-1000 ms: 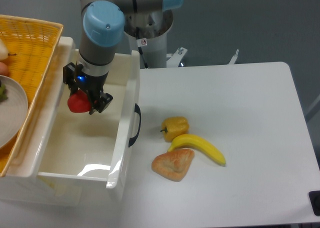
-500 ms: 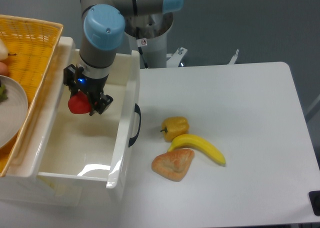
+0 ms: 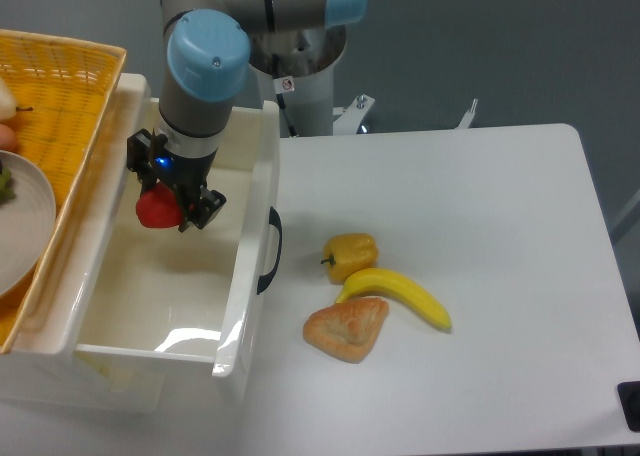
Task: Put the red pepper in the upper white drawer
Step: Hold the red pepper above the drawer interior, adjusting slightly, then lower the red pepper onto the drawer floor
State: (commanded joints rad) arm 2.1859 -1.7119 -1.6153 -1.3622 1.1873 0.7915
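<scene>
Over the drawer (image 3: 255, 191), the end effector (image 3: 172, 201) grips the pepper (image 3: 154, 209) between closed fingers, above the floor. Placing is underway; next it likely needs lowering and releasing.

Yellow pepper (image 3: 351, 254), banana (image 3: 396, 295) and a flat pastry (image 3: 347, 329) cluster on white table (image 3: 480, 226), well right of the fingers. Yellow wicker basket (image 3: 60, 86) and plate (image 3: 22, 221) lie left of them.

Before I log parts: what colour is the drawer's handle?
Dark, nearly black, on the upper white drawer handle; the fixed camera shows it.
</scene>
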